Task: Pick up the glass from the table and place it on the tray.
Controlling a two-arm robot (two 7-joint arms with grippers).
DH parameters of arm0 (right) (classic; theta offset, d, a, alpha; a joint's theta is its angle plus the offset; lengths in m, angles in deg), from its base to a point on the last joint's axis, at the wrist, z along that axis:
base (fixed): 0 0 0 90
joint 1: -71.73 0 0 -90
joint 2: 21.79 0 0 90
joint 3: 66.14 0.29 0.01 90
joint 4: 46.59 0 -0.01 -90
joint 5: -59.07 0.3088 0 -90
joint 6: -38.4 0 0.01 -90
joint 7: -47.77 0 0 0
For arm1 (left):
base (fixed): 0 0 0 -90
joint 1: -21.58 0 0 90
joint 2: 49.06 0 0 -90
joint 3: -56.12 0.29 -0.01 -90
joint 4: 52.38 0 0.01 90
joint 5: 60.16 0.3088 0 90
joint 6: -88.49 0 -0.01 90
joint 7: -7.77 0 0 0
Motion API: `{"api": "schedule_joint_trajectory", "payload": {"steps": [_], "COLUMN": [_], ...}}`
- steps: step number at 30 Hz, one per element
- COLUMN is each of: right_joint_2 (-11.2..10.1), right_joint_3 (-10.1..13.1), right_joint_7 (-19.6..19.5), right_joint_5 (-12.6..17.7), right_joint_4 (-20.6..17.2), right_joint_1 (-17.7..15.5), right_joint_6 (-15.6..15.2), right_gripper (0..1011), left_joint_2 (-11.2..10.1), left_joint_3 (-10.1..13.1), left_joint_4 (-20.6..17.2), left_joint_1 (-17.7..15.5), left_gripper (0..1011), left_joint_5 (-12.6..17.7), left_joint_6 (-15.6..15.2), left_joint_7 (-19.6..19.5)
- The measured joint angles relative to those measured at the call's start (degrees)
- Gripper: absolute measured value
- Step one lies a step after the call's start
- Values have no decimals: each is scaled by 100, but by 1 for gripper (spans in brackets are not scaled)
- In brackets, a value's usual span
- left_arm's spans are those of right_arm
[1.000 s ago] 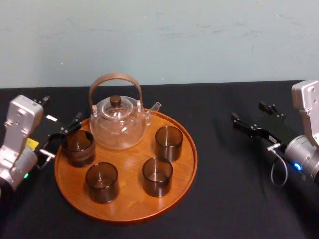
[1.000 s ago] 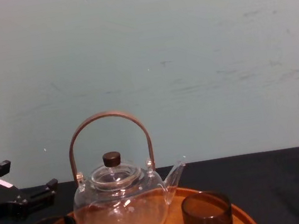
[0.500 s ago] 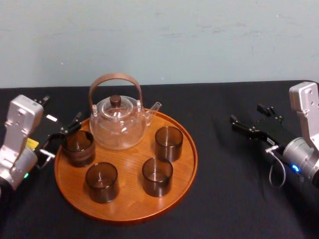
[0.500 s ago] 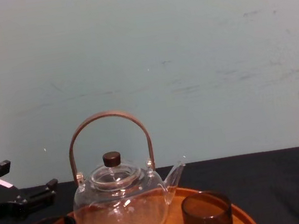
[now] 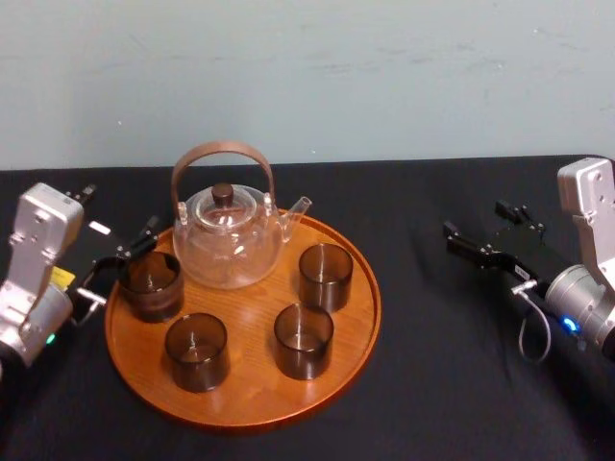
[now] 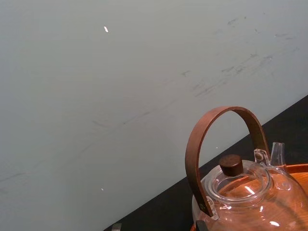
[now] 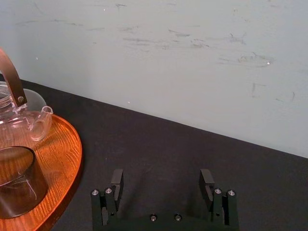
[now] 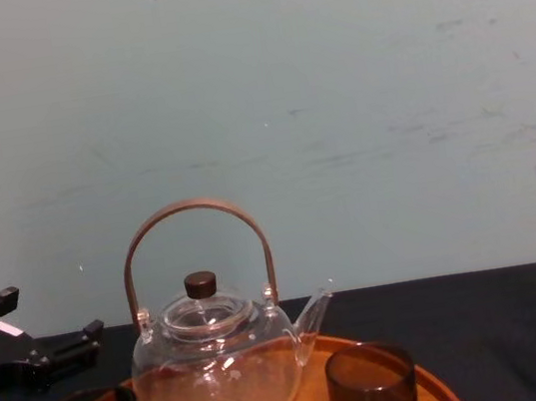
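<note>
- Across the foreground, a black table (image 5: 452,384) runs back to a pale wall.
- Toward the robot's left on it sits the tray (image 5: 356,317), round, orange-brown wood with a low rim, lying flat.
- At the tray's back edge stands a clear teapot (image 5: 229,245) with a dark knob. Its brown arched handle rises straight up and its spout points to the robot's right.
- At the tray's left edge is the left gripper (image 5: 123,259). Its fingers are spread apart, one reaching past the back of the glass, the other lower, just off the rim. I cannot tell whether either finger touches the glass.
- Over bare table on the far right, well apart from the tray, is the right gripper (image 7: 162,178). Its two fingers are held wide with nothing between them.
- On the tray's left side, just beside the teapot, is the glass (image 5: 151,285), a dark smoky cylinder. It stands upright on its base, long axis vertical, open mouth facing up.
- Three other dark glasses (image 5: 325,277) stand upright on the tray too, one right of the teapot and two nearer the front, none touching another.
</note>
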Motion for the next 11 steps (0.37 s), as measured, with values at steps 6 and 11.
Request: {"api": "schedule_joint_trajectory", "payload": {"steps": [6, 11], "right_joint_2": [-3, -5], "right_joint_3": [-2, -3], "right_joint_7": [0, 0], "right_joint_5": [3, 6], "right_joint_4": [-3, -5], "right_joint_1": [0, 0], "right_joint_6": [0, 0], "right_gripper": [1003, 1002], "left_joint_2": [0, 0], "left_joint_3": [0, 0], "left_joint_4": [0, 0], "left_joint_1": [0, 0], "left_gripper": [1001, 1001], "left_joint_5": [0, 0], "left_joint_6": [0, 0], "left_joint_7": [0, 0]}}
